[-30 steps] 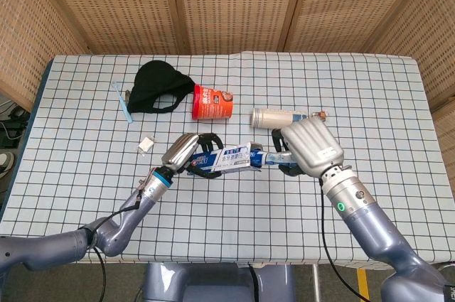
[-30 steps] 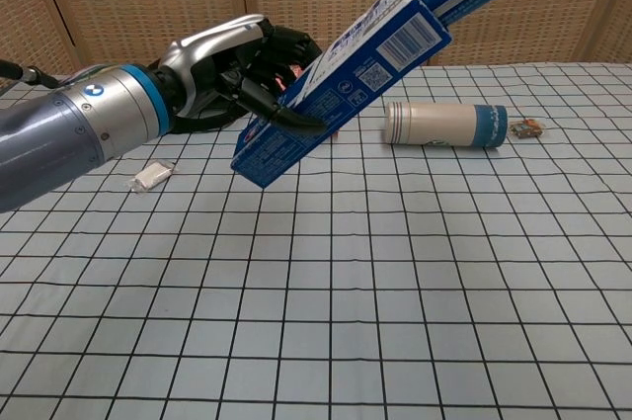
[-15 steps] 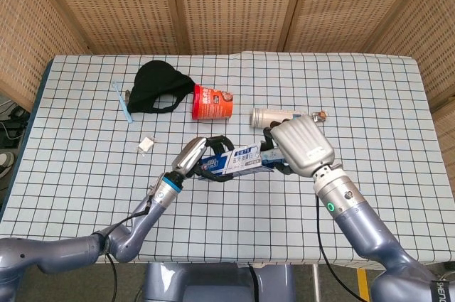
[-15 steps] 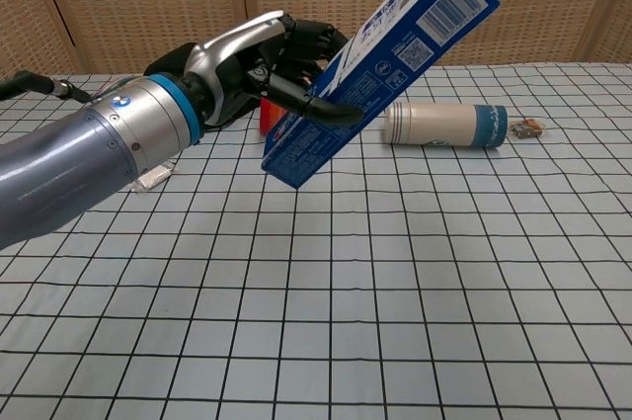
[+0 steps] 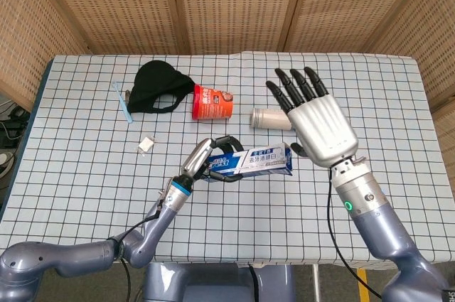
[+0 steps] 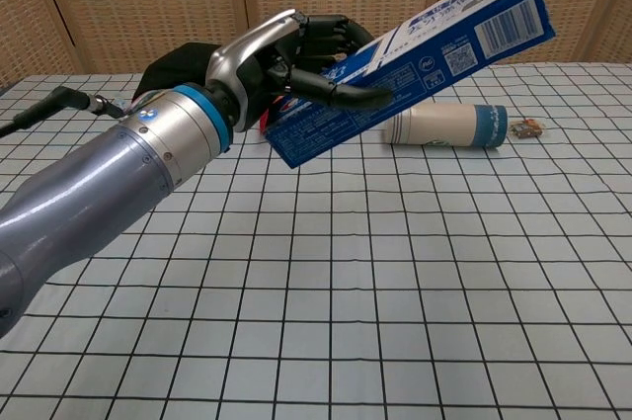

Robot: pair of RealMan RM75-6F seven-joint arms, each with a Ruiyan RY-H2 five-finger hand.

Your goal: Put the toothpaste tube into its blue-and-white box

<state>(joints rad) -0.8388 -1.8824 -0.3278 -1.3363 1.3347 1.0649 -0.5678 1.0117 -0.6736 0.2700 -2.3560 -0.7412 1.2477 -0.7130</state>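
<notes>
Box: the blue-and-white box (image 6: 410, 69) was held above the table (image 5: 398, 103), tilted, its far end higher in the chest view.
Left hand: the left hand (image 6: 296, 59) was wrapped around the lower end of the box, with the fingers (image 6: 346, 94) laid across its side.
Right hand: the right hand (image 5: 316, 121) was raised beside the box with its fingers spread, and nothing was held in it.
Toothpaste tube: it could not be seen outside the box.
Table: a white cylinder (image 6: 444, 126), a red cup (image 5: 212, 102), a black cloth (image 5: 160, 85), a toothbrush (image 5: 122, 101) and a small white packet (image 5: 146, 144) were lying on the checked cloth.
</notes>
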